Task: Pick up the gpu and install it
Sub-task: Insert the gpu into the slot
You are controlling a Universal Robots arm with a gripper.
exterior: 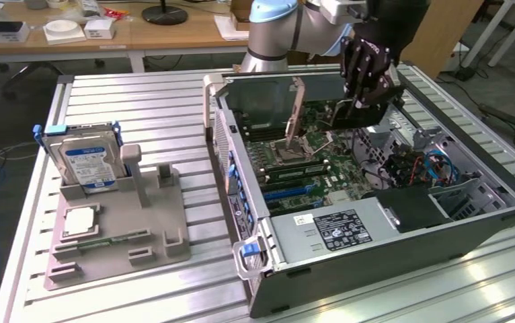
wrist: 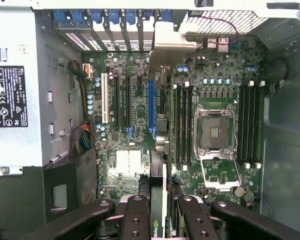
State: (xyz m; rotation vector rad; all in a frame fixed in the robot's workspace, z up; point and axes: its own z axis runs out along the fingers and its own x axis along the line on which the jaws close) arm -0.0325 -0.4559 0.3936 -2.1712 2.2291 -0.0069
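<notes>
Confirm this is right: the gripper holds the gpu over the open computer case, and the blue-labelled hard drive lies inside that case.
Wrong on the hard drive: the exterior view shows it standing in the gray holder, outside the computer case. The gripper does hold the gpu over the open case.

We count one computer case (exterior: 401, 262), one gpu (wrist: 159, 192), one hard drive (exterior: 85, 161), one processor chip (exterior: 78, 221) and one memory stick (exterior: 105, 241) on one holder (exterior: 163, 222).

gpu (wrist: 158, 222) in gripper (wrist: 160, 201), over motherboard (wrist: 135, 107), inside case (exterior: 374, 264).
</notes>
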